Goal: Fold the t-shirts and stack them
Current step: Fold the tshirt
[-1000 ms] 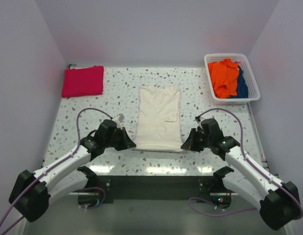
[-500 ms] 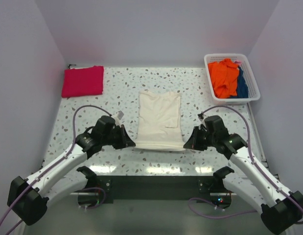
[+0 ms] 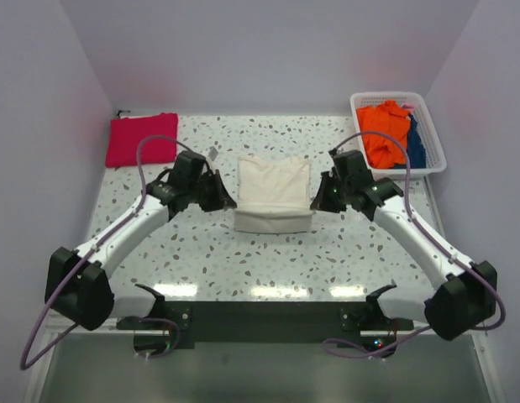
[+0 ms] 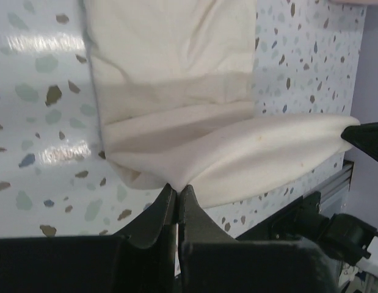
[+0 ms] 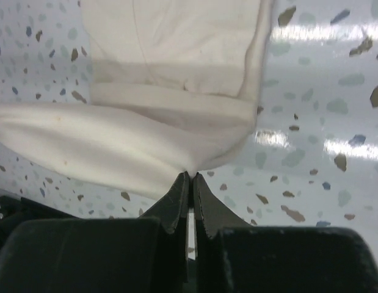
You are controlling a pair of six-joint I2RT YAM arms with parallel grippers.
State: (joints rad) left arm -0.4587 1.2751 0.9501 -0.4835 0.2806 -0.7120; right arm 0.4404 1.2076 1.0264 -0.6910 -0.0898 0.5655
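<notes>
Cream-white t-shirt [image 3: 274, 189], left tool [image 3: 229, 203], right tool [image 3: 315, 203] pinching corners (arms outstretched)

Right gripper [image 5: 190, 177]: 2 dark fingers pressed together at bottom centre, pinching a corner of the cloth.
Cream-white t-shirt [image 5: 176, 49]: one corner is in the grip. From there a doubled band of cloth sweeps to the left edge, raised over the flat part lying further up.
Table [image 5: 317, 122]: pale, speckled and glossy, with bright glare patches right of the cloth.
</notes>
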